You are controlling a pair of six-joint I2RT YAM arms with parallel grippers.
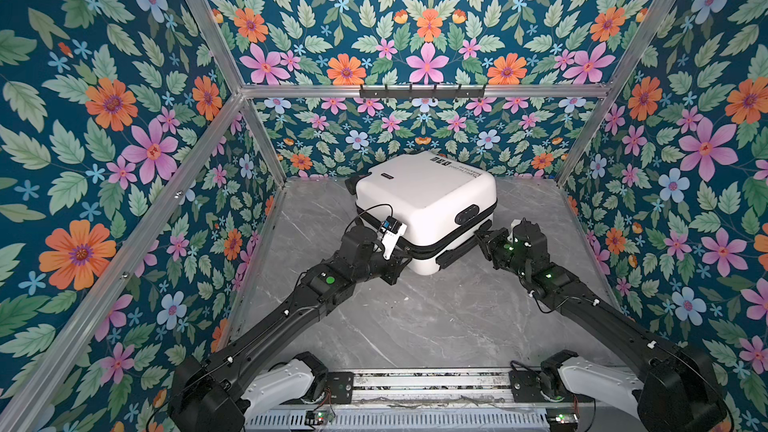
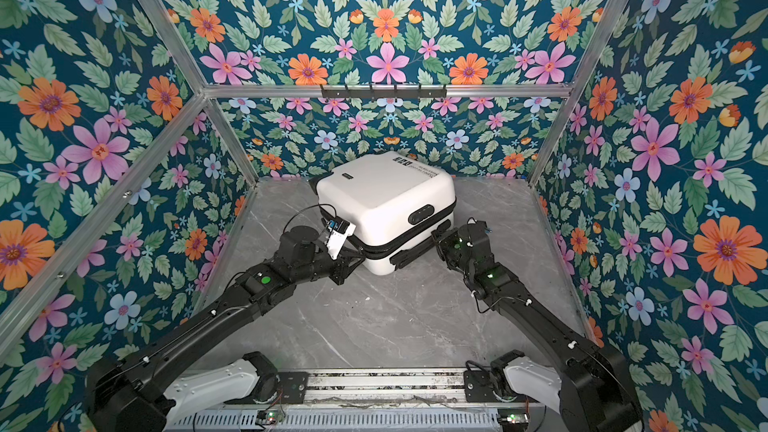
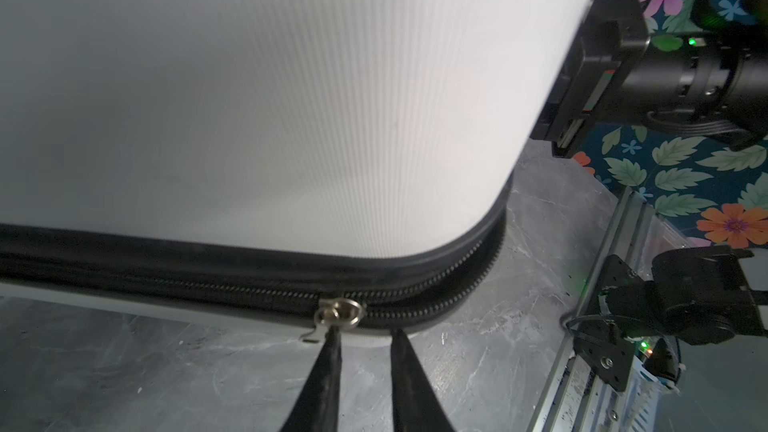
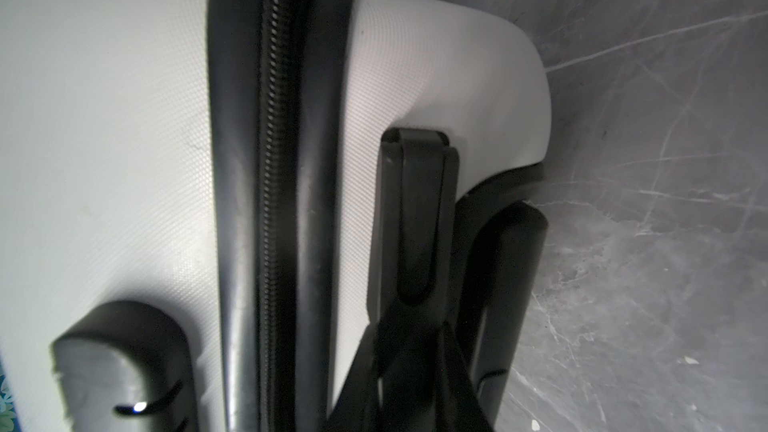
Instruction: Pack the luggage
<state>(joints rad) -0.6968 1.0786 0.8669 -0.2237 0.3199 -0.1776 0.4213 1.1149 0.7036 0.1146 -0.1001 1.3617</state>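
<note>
Two arms (image 1: 291, 305) are stretched across a grey marbled table (image 1: 415, 326), enclosed by floral walls (image 1: 104, 118) with a black hook rail (image 1: 419, 91) mounted at the back. The luggage (image 1: 424, 193) is laid flat, lid up, at the table's far middle, flanked by both grippers: the left gripper (image 3: 363, 338) is held at the zipper (image 3: 208, 290) with fingers narrowly parted, one touching the metal zipper pull (image 3: 338, 313), while the right gripper (image 4: 415, 326) is pinched on the black side handle (image 4: 415, 218). Its white shell is finely textured, banded black, with small black print on top.
</note>
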